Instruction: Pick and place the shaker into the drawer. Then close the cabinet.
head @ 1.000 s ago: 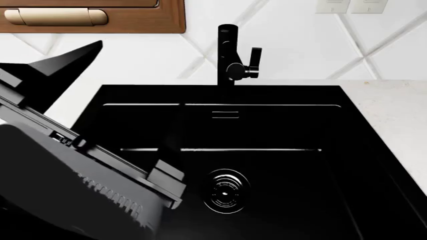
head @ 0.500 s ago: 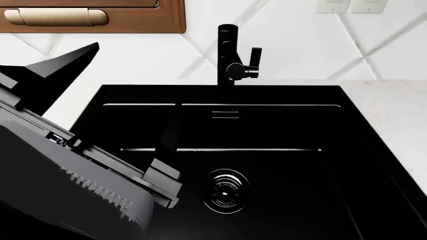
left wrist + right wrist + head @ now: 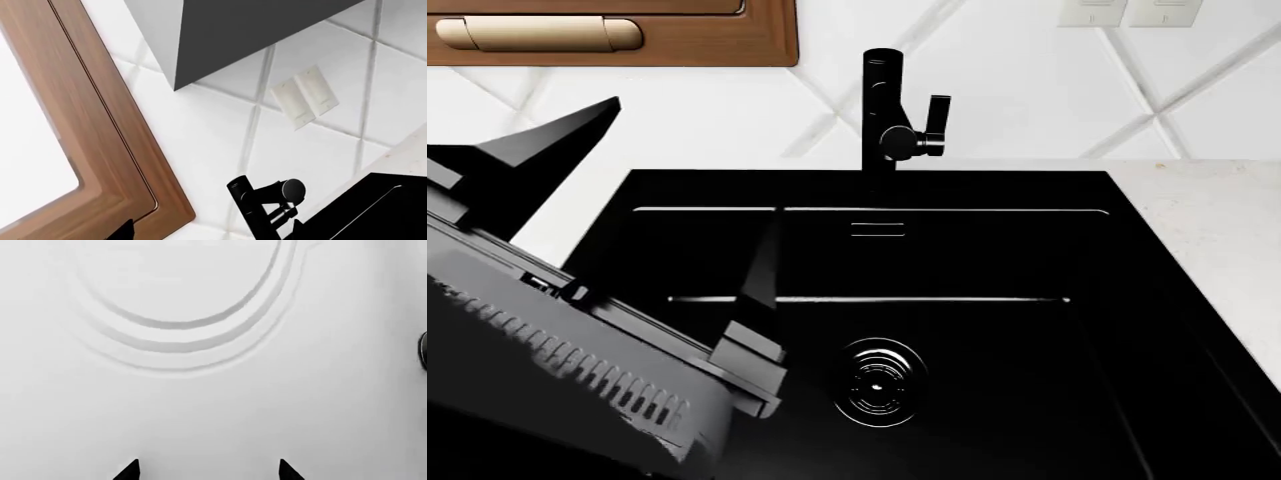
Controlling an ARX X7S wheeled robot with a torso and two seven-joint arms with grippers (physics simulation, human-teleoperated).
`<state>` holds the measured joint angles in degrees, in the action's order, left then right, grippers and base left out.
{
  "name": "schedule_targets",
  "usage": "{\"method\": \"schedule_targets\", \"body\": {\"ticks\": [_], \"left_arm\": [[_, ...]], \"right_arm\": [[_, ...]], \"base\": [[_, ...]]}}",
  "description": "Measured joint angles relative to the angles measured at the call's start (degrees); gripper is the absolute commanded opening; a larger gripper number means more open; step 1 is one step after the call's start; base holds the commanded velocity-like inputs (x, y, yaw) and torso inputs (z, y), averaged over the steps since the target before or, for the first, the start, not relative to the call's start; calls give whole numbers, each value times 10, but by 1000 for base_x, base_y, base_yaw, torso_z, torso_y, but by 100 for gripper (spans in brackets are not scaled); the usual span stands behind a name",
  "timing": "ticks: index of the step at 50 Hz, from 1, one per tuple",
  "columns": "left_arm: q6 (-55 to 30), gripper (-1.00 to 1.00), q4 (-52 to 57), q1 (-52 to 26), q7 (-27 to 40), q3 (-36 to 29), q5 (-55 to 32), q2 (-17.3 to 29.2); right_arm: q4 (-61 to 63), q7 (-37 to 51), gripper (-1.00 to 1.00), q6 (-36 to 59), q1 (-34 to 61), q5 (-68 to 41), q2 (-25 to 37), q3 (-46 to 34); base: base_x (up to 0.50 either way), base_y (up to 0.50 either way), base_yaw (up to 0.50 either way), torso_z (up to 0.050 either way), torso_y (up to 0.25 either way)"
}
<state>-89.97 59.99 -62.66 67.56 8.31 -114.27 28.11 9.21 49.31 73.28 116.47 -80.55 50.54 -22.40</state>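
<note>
My left arm (image 3: 574,370) shifted slightly further from faucet (image 3: 888,110) in head view; upper fingertip (image 3: 594,115) moved away too, lower finger (image 3: 761,270) more upright over sink (image 3: 961,330).

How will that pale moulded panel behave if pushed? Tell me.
The panel looks rigid, so it likely moves as one piece without flexing. Its smooth face may let the right fingers slip sideways.

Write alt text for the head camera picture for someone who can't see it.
A black sink fills most of the view, with a round drain in its floor and a black tap behind it against white diagonal tiles. The robot's dark left arm covers the near left corner, and a white marble-look counter lies on the right.
</note>
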Motion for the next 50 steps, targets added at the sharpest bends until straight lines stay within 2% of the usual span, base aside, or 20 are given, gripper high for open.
{"method": "schedule_targets", "body": {"ticks": [12, 25, 38, 50], "left_arm": [[0, 100, 0, 19, 11, 17, -11, 14], [0, 100, 0, 40, 14, 48, -25, 25], [0, 100, 0, 44, 18, 66, -39, 28], [0, 100, 0, 43, 18, 68, -39, 22]], "right_arm": [[-87, -122, 100, -81, -35, 128, 9, -52], [-89, -159, 100, -105, -36, 168, 21, -85], [-79, -149, 100, -91, -48, 170, 25, -73], [1, -53, 100, -10, -40, 59, 27, -22]], "base": [[0, 0, 0, 0, 0], [5, -1, 1, 0, 0], [2, -2, 0, 0, 0], [0, 0, 0, 0, 0]]}}
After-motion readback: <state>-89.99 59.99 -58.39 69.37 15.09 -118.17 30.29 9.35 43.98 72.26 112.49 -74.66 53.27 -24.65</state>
